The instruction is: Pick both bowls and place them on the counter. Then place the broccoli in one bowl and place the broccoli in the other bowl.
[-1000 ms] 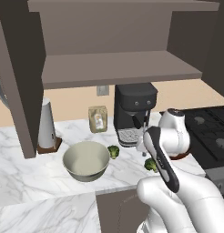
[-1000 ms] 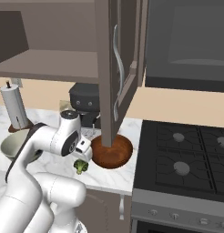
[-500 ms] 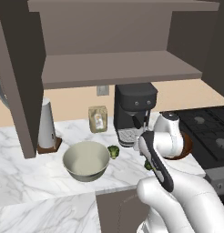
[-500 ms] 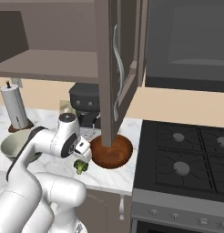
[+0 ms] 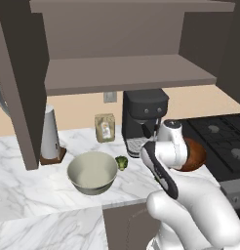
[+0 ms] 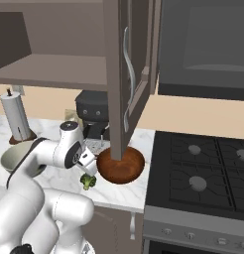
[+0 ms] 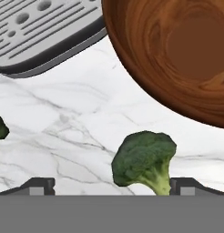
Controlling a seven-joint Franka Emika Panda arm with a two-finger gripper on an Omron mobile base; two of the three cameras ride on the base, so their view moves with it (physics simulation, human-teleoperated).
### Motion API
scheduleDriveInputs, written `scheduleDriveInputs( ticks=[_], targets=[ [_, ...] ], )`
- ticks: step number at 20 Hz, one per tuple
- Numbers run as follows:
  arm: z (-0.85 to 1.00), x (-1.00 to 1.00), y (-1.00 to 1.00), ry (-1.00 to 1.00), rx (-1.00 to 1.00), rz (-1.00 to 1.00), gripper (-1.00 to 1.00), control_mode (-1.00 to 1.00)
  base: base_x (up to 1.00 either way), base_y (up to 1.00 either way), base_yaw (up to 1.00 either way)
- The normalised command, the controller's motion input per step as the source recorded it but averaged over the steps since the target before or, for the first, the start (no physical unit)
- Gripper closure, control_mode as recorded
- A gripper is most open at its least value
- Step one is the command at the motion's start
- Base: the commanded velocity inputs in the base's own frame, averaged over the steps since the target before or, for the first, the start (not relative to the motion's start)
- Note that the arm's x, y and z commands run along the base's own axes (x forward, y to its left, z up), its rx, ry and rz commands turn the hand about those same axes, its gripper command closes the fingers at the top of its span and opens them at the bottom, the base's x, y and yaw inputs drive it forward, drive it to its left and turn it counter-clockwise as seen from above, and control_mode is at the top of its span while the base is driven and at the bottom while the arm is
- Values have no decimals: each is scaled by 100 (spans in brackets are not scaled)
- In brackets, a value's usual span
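Note:
The glossy red-brown bowl (image 6: 120, 165) sits on the marble counter (image 6: 134, 191) beside the stove and also takes up the upper right of the hand view (image 7: 177, 59). A broccoli floret (image 7: 143, 161) lies on the marble just in front of it, between my gripper's (image 7: 114, 186) widely spread tips, which do not touch it. In the right base view the gripper (image 6: 88, 171) hangs right over this floret (image 6: 87, 181). The pale grey-cream bowl (image 5: 92, 172) stands empty further left, with a second broccoli (image 5: 121, 162) at its right rim.
A black coffee machine (image 5: 144, 119) stands behind the bowls, its drip tray (image 7: 41, 32) close to the hand. An open cabinet door (image 6: 125, 74) hangs over the red-brown bowl. A paper towel holder (image 5: 50, 136), a small bag (image 5: 105, 127) and the black stovetop (image 6: 203, 173) flank the area.
The hand has sunk a little lower over the broccoli by the red-brown bowl. Bowls and both florets have stayed where they were.

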Motion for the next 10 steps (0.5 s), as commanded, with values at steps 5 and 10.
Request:
scheduleDriveInputs(
  ticks=[5,10],
  targets=[
    [-18,0,-2,1,0,-8,-100,-100,0,0,0],
    [-9,0,0,3,-3,-9,-100,-100,0,0,0]
  ],
)
